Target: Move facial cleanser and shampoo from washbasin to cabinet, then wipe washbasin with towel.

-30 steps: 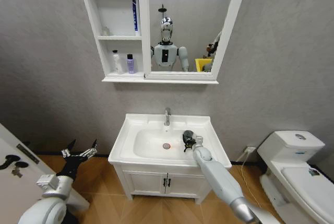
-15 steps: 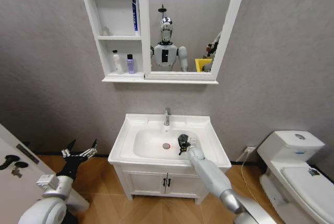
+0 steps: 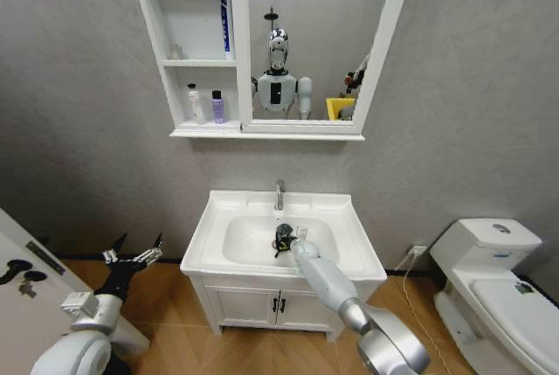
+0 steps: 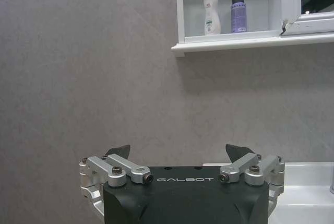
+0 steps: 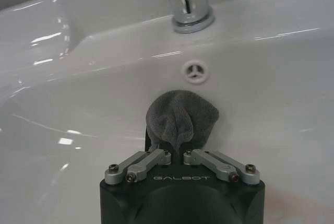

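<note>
Just ahead of the right pincer (image 5: pixel 180 148), clamped on the bunched towel (image 5: pixel 180 119), lie the overflow hole (image 5: pixel 194 70) and tap (image 5: pixel 190 4) of the washbasin (image 3: pixel 336 226). Keep the cloth pressed to the bowl and sweep in overlapping passes. Both bottles (image 3: pixel 206 106) stand in the cabinet (image 3: pixel 194 52). Low beside the vanity, the left pincer (image 4: pixel 180 164) hangs spread apart.

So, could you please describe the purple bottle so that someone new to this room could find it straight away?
Start at the white cabinet on the wall above the washbasin. On the lowest shelf of its narrow column, left of the mirror, stand two bottles. The purple bottle is the shorter, dark-capped one nearer the mirror; its neighbour, the white bottle, is taller.
</note>
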Motion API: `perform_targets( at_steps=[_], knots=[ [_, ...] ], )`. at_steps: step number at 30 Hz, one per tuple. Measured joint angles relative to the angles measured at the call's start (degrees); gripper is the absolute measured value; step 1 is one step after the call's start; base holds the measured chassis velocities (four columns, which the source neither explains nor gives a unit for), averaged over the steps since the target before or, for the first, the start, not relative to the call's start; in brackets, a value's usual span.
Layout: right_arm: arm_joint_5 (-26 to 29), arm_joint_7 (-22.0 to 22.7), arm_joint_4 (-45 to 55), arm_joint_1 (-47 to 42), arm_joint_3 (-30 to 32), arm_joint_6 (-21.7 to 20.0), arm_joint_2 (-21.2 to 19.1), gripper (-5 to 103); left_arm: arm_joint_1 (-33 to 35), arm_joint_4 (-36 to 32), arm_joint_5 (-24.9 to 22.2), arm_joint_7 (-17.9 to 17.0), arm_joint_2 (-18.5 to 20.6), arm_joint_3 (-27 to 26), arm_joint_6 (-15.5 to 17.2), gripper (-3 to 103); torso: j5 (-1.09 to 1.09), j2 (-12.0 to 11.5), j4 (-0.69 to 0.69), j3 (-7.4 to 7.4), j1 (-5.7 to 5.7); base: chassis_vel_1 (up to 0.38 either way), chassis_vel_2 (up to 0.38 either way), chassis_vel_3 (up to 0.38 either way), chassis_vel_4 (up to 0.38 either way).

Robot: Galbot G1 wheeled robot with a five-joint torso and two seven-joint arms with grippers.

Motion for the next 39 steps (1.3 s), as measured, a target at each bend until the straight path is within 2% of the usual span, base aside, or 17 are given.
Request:
perform_targets(
  at_steps=[4, 8, 11, 12, 13, 14, 16, 21, 23, 27, 31, 36, 39],
  knots=[
    [2.2, -1.4, 1.6, -0.8, -1.2, 0.8, 1.3, 5, 0.0, 0.0, 0.0, 0.0, 0.0, 0.0, 0.0, 100, -0.01, 0.0, -0.01, 0.0, 0.0, 0.0, 0.0, 0.0, 0.0],
    [4.3, -0.6, 2.6, -1.6, -1.5, 0.1, 1.4, 5, 0.0, 0.0, 0.0, 0.0, 0.0, 0.0, 0.0, 100, 0.0, 0.0, -0.01, 0.0, 0.0, 0.0, 0.0, 0.0, 0.0],
    [6.9, 4.4, 3.8, -2.8, -3.1, -2.0, -1.0, 5, 0.0, 0.0, 0.0, 0.0, 0.0, 0.0, 0.0, 100, 0.0, 0.0, -0.02, 0.0, 0.0, 0.0, 0.0, 0.0, 0.0],
    [6.9, 4.4, 3.8, -2.8, -3.1, -2.0, -1.0, 5, 0.0, 0.0, 0.0, 0.0, 0.0, 0.0, 0.0, 100, 0.0, 0.0, -0.02, 0.0, 0.0, 0.0, 0.0, 0.0, 0.0],
    [7.8, 7.1, 4.8, -3.2, -3.8, -2.8, -3.0, 5, 0.0, 0.0, 0.0, 0.0, 0.0, 0.0, 0.0, 100, 0.0, 0.0, -0.04, -0.01, -0.01, 0.0, 0.0, 0.0, 0.0],
    [7.8, 7.1, 4.8, -3.2, -3.8, -2.8, -3.0, 5, 0.0, 0.0, 0.0, 0.0, 0.0, 0.0, 0.0, 100, 0.0, 0.0, -0.04, -0.01, -0.01, 0.0, 0.0, 0.0, 0.0],
    [7.7, 8.9, 7.3, -3.9, -4.6, -3.4, -5.9, 5, 0.0, 0.0, 0.0, 0.0, 0.0, 0.0, 0.0, 100, 0.01, 0.0, -0.04, 0.0, -0.01, 0.0, 0.0, 0.0, 0.0],
    [8.0, 11.8, 11.7, -4.5, -5.7, -5.4, -9.7, 5, 0.0, 0.0, 0.0, 0.0, 0.0, 0.0, 0.0, 100, 0.01, 0.0, -0.04, -0.01, -0.01, 0.0, 0.0, 0.0, 0.0],
    [7.3, 13.5, 14.1, -4.9, -6.4, -6.0, -12.0, 5, 0.0, 0.0, 0.0, 0.0, 0.0, 0.0, 0.0, 100, 0.01, 0.0, -0.04, 0.0, -0.01, 0.0, 0.0, 0.0, 0.0],
    [4.7, 14.8, 16.7, -5.6, -6.8, -6.2, -13.8, 5, 0.0, 0.0, 0.0, 0.0, 0.0, 0.0, 0.0, 100, 0.02, 0.0, -0.04, -0.01, 0.0, 0.0, 0.0, 0.0, 0.0],
    [-1.6, 16.8, 21.1, -7.0, -6.3, -5.2, -16.4, 5, 0.0, 0.0, 0.0, 0.0, 0.0, 0.0, 0.0, 100, 0.02, 0.0, -0.03, -0.01, -0.01, 0.0, 0.0, 0.0, 0.0],
    [-1.6, 17.1, 23.5, -8.6, -6.3, -5.6, -18.1, 5, 0.0, 0.0, 0.0, 0.0, 0.0, 0.0, 0.0, 100, 0.0, 0.0, -0.04, -0.01, -0.01, 0.0, 0.0, 0.0, 0.0],
    [-0.1, 17.2, 23.5, -9.7, -6.1, -6.0, -17.5, 5, 0.0, 0.0, 0.0, 0.0, 0.0, 0.0, 0.0, 100, 0.01, 0.0, -0.05, 0.0, -0.01, 0.0, 0.0, 0.0, 0.0]
  ],
)
